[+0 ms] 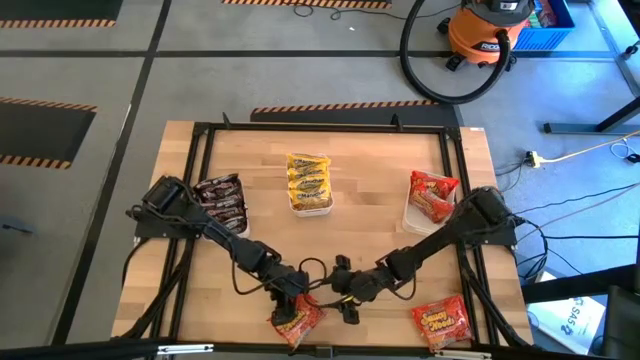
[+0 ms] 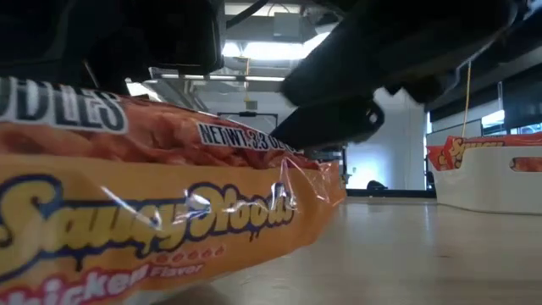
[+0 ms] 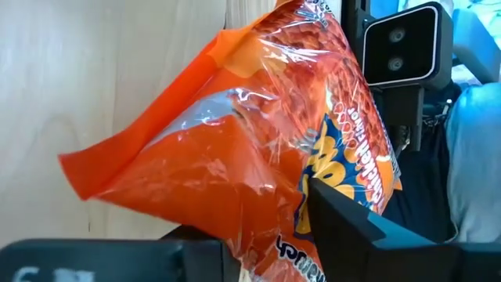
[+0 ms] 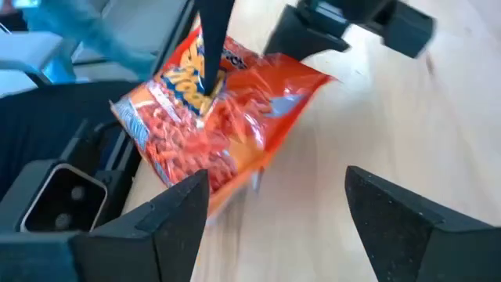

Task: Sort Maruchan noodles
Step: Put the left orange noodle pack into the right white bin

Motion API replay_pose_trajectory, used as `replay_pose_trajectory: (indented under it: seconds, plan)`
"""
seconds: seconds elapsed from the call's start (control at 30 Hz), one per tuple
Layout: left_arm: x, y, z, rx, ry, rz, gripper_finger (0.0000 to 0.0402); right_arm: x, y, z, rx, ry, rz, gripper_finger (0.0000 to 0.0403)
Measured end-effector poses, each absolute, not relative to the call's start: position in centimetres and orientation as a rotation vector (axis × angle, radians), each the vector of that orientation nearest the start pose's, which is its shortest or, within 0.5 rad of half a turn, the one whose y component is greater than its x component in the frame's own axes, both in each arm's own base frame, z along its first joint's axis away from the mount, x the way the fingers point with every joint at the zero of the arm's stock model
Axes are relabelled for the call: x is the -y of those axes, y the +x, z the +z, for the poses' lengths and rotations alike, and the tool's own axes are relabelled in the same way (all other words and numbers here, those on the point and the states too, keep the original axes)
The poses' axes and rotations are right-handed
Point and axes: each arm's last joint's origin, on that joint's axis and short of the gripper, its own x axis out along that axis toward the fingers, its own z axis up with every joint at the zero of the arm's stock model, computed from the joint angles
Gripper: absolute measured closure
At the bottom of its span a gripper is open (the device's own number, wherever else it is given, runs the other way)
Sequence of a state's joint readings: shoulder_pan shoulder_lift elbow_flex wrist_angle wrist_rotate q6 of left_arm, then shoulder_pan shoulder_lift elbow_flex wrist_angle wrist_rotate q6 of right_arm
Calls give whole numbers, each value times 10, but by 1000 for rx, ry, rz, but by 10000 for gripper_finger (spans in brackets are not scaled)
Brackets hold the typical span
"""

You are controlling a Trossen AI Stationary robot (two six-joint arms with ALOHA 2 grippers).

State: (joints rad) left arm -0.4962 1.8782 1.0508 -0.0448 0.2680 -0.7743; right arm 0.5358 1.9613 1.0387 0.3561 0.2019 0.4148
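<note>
The left gripper (image 1: 292,306) is down at the near edge of the table (image 1: 370,170), its fingers (image 3: 368,235) closing on either side of a red-orange packet (image 1: 297,320) — the left wrist view shows the crinkly wrapper bunched between them, one corner sticking out over the wood. In the low view that same packet fills the foreground, held up off the tabletop with the dark gripper above it.

The right gripper (image 1: 350,300) hovers just beside it, fingers (image 4: 176,215) spread wide and holding nothing (the packet shows between and beyond them in the right wrist view).

Elsewhere on the table: a second red-orange packet (image 1: 441,322) lies loose near the right front corner, well apart from the first. Three white trays sit farther back — the left tray (image 1: 243,222) holds dark brown-black packets (image 1: 220,198), the middle tray (image 1: 310,209) a stack of yellow packets (image 1: 308,178), and the right tray (image 1: 412,215) red-orange packets (image 1: 433,194).
</note>
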Motion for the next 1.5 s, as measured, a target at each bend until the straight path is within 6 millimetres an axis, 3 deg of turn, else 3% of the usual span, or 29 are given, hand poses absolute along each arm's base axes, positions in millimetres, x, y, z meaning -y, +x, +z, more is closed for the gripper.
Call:
replay_pose_trajectory:
  seconds: [0.17, 0.33, 0.67, 0.97, 1.33, 1.5]
  plan:
    - [178, 325, 148, -1087, -570, -332, 295, -192, 334, 155, -663, 213, 188, 127]
    - [168, 324, 164, -1023, -520, -307, 305, -191, 329, 159, -719, 246, 205, 127]
    - [158, 319, 185, -971, -445, -274, 331, -196, 324, 175, -654, 222, 225, 127]
    - [159, 318, 184, -976, -443, -282, 396, -196, 325, 170, -657, 224, 197, 127]
    - [153, 320, 188, -946, -407, -267, 401, -190, 329, 168, -643, 315, 119, 127]
    - [151, 318, 193, -922, -369, -254, 401, -188, 327, 140, -592, 413, 98, 127]
